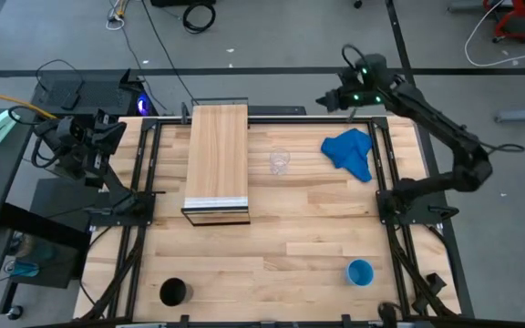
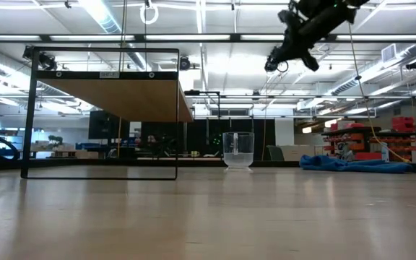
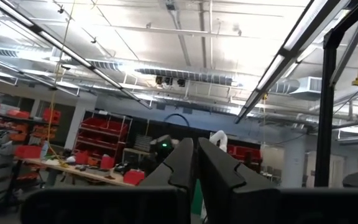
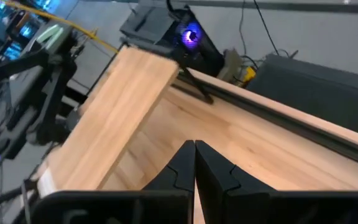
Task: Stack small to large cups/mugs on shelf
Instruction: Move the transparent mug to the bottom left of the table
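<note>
The clear glass cup stands upright on the tabletop, just right of the shelf. The blue cup stands near the table's near right corner, and the black cup near its near left corner. My right gripper hangs high over the table's far edge, shut and holding nothing, pointing toward the shelf. My left gripper is shut and points up into the room; its arm is folded off the table's left side.
A crumpled blue cloth lies on the table right of the glass cup. Dark frame rails run along the left and right table sides. Bare tabletop stretches between the shelf and the two near cups.
</note>
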Tool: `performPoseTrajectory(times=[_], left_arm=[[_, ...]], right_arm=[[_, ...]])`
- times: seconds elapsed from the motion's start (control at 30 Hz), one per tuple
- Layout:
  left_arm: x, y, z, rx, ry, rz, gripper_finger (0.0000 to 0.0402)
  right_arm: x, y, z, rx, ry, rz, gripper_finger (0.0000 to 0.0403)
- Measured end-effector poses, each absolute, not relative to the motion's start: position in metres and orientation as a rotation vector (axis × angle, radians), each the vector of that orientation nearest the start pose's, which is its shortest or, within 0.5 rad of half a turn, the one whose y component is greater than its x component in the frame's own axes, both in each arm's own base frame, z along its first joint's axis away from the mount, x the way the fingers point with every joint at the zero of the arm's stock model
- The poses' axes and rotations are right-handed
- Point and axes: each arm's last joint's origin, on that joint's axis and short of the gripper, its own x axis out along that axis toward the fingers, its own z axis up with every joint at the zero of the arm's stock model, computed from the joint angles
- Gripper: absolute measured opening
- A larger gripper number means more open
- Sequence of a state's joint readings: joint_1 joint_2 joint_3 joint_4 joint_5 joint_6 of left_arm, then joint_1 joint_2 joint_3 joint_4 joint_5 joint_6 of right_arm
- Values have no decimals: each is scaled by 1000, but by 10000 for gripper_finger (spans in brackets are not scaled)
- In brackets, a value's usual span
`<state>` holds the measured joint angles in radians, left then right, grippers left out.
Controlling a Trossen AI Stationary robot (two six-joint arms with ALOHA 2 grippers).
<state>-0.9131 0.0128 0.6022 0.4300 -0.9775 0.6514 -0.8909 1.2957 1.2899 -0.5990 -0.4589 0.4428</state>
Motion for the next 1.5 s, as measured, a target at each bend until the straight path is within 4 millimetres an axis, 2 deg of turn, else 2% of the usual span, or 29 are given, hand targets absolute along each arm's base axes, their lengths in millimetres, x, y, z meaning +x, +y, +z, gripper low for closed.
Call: performPoseTrajectory(times=[0.2,0.33,0.5,0.7,0.8,1.0,1.23,1.5], left_arm=[[1,39,364,-200,-518,254,34],[1,39,364,-205,-507,265,28],[1,40,362,-222,-464,310,27],[3,40,358,-233,-367,390,36],[3,40,356,-233,-331,420,39],[3,41,356,-238,-313,438,34],[3,42,354,-256,-270,484,31],[3,42,353,-262,-241,513,40]], right_arm=[[213,-230,370,868,450,-468,16],[238,-231,368,897,583,-438,16],[265,-217,361,906,738,-431,16],[288,-197,332,869,957,-428,16],[303,-191,320,782,1008,-411,16],[330,-176,302,711,1049,-462,16],[341,-173,276,644,1174,-585,16],[349,-178,247,642,1282,-582,45]])
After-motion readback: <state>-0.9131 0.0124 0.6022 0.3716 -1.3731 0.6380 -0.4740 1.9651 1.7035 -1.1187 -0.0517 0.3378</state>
